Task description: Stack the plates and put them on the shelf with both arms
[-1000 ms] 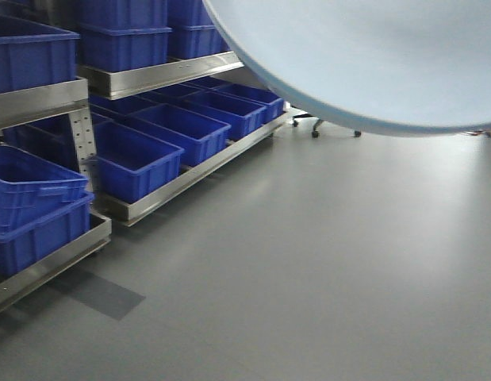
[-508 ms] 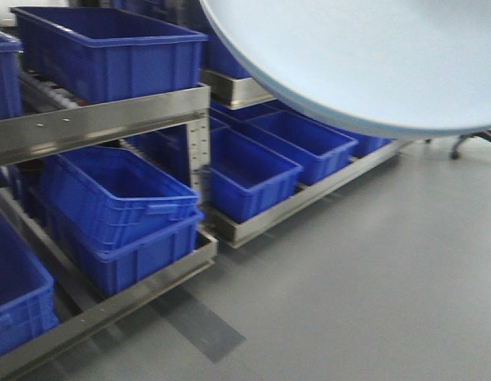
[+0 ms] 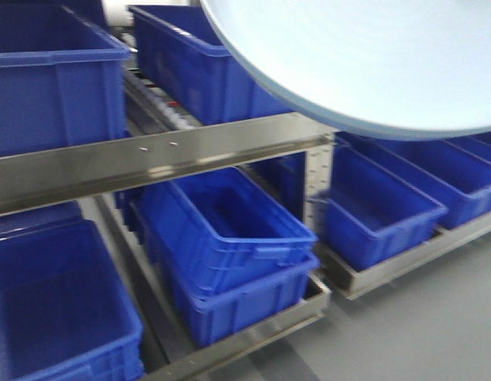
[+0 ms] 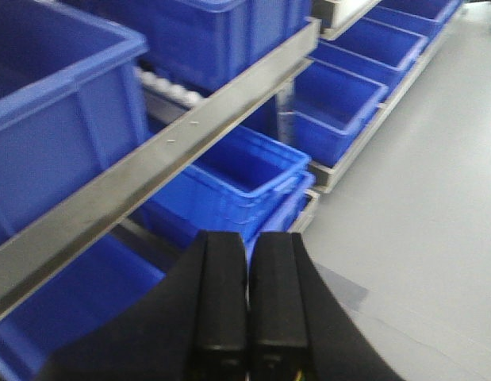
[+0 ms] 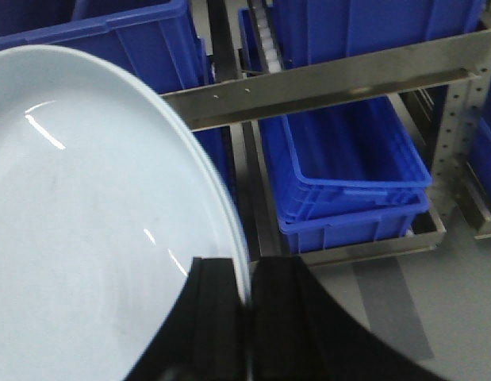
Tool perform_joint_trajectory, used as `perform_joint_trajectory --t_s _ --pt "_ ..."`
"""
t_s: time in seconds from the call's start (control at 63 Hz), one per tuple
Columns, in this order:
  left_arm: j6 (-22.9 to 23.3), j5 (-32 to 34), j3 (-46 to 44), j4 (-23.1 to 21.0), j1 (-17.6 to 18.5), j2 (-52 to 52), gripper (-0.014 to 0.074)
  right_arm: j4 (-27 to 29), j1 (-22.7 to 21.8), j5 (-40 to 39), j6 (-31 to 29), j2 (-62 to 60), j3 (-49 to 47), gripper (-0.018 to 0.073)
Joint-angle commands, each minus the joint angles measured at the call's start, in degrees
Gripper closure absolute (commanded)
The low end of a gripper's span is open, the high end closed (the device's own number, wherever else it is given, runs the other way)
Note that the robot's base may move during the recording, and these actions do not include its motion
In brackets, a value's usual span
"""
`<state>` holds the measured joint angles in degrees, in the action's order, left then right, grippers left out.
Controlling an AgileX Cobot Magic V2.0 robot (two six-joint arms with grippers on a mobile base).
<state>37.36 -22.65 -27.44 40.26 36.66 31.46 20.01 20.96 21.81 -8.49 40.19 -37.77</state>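
- A large round plate (image 5: 94,222), pale bluish-white and glossy, fills the left side of the right wrist view. Streaks of light show on its shallow face.
- The right claw (image 5: 249,302) grips the plate at its rim, with one black finger over the face and the other beyond the edge.
- The rim shows a doubled line. I cannot tell whether a second plate lies stacked with the first.
- From the front view, the plate's smooth underside covers the upper right corner. It is held in the air in front of the shelf (image 3: 166,155) and is not resting on it.
- The shelf is a brushed steel rack. Its long flat front rail runs across the middle of the front view, rising slightly to the right.
- A perforated steel post (image 3: 318,182) stands under the right end of the rail.
- Deep blue bins (image 3: 55,95) sit on the upper level behind the rail.
- Below the rail, a nested pair of blue bins (image 3: 229,230) rests on the bottom level, the top one tilted.
- More blue bins stand in a row to the right of the post.
- The left claw (image 4: 247,302) has its two black fingers pressed together with nothing between them. It hangs in front of the rail, clear of it.
- Smooth grey floor (image 4: 420,206) runs along the foot of the shelf.
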Motion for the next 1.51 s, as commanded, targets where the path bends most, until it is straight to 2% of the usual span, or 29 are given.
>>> perform_joint_trajectory --t_s 0.0,1.491 --pt "0.2 3.3 -1.7 1.2 0.3 0.3 0.0512 0.9 0.1 -5.0 -0.1 -0.3 -1.8 0.0503" --pt "0.2 3.3 -1.7 1.2 0.3 0.3 0.0512 0.9 0.1 -5.0 -0.1 -0.3 -1.8 0.0503"
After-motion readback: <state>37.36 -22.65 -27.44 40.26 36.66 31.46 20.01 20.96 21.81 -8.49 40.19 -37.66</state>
